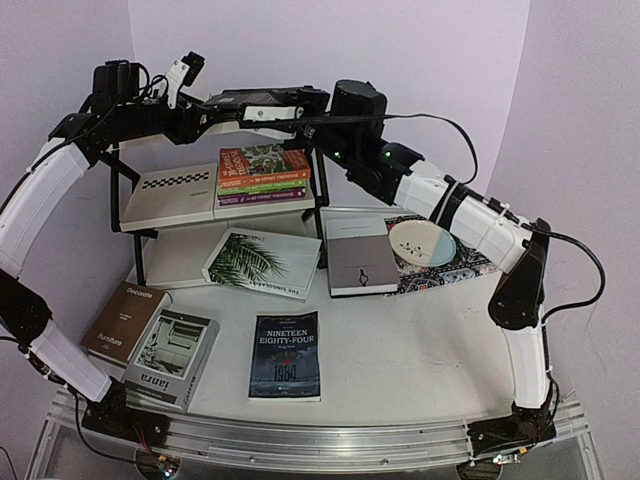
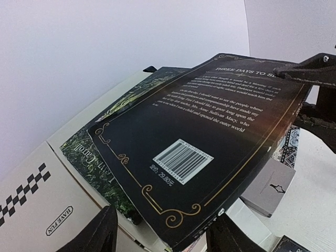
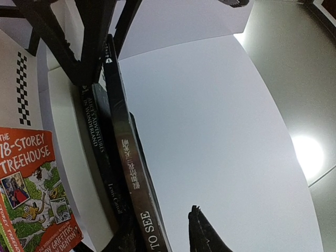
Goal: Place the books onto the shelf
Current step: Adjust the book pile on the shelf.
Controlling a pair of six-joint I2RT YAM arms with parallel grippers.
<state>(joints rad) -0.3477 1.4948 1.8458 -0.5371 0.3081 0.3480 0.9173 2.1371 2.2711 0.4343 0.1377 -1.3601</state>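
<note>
While the right gripper [image 2: 287, 89] pinches the far edge of the black book [image 2: 199, 131], one finger on its back cover and one under it, the left gripper [image 2: 165, 223] stands half wide with that book's near corner between its fingers [image 2: 105, 233]. Whether those fingers touch the corner I cannot tell, as the view there is dark.

The black book lies back cover up on the shelf's [image 1: 170, 195] top tier, over the Alice book [image 2: 105, 142], and seems to be tilted, with its near corner hanging past the tier's edge. A Treehouse stack [image 1: 263, 170] sits on the middle tier beside the checkered strip.

The palm-leaf book lies on the shelf's bottom tier, and on the table [image 1: 400, 350] lie the grey book [image 1: 360, 265] just beside it, the brown book [image 1: 125, 320], the Tanra book [image 1: 172, 357] touching it, and Nineteen Eighty-Four [image 1: 285, 355]. A bowl [image 1: 422, 243] rests on the mat [image 1: 470, 270] to the right of the grey book.
</note>
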